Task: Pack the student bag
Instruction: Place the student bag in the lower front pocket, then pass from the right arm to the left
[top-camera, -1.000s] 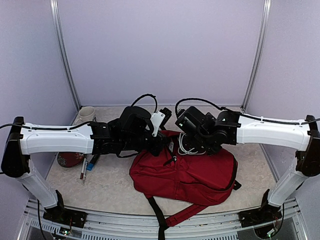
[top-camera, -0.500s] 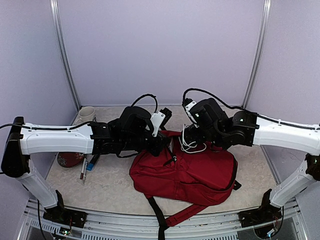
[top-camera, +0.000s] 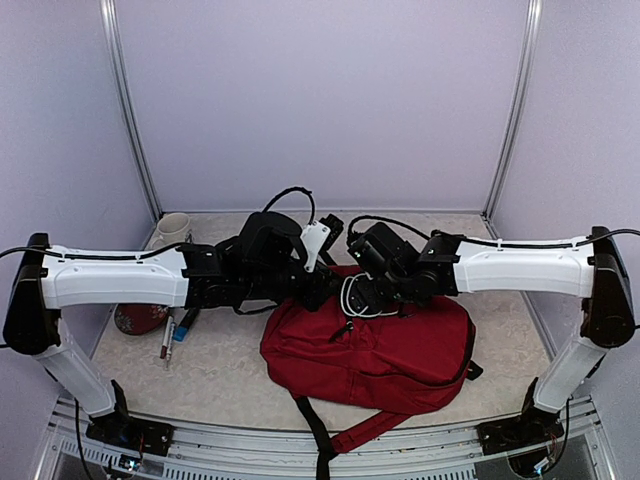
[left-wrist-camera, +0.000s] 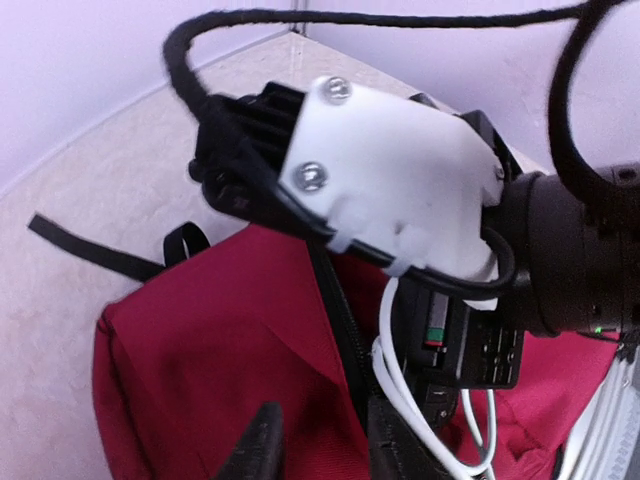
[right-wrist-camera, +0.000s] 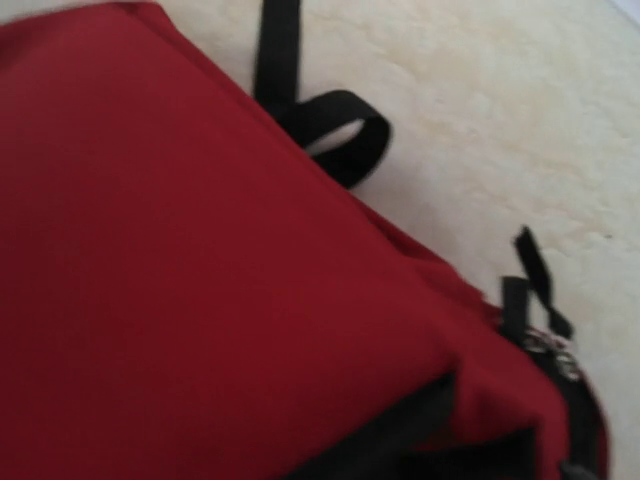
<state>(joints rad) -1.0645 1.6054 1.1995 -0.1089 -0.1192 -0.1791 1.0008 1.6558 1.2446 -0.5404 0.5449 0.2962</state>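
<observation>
So the student bag (top-camera: 385, 355) is lying flat on the bench (top-camera: 230, 370), a bit right of the middle, with its top end pointing at the back wall. One black strap (top-camera: 318, 440) trails off over the near edge. Its black zipper (left-wrist-camera: 335, 310) runs across the red fabric near the top, and the little carry loop (right-wrist-camera: 340, 130) rests on the bench just past that end.

Both arms are reaching in over the top end of the bag, nearly nose to nose. In the left wrist view the left pincer (left-wrist-camera: 325, 450) has its tips a little apart, with red fabric in the gap and the zipper running down close to one tip. It looks released to me, not clamped on anything.

The right pincer (top-camera: 358, 298) sits right beside it, low over the bag, with a white cable (left-wrist-camera: 385, 365) looped around it. Honestly can't tell whether its jaws are gripping anything. Its own camera is just a blurry close-up of red fabric.

Off to the left, well clear of the bag: a pale mug (top-camera: 172, 228) in the back corner, a dark-red round thing (top-camera: 140, 318) half under the left arm, and a couple of pens (top-camera: 168, 338) next to it.
</observation>
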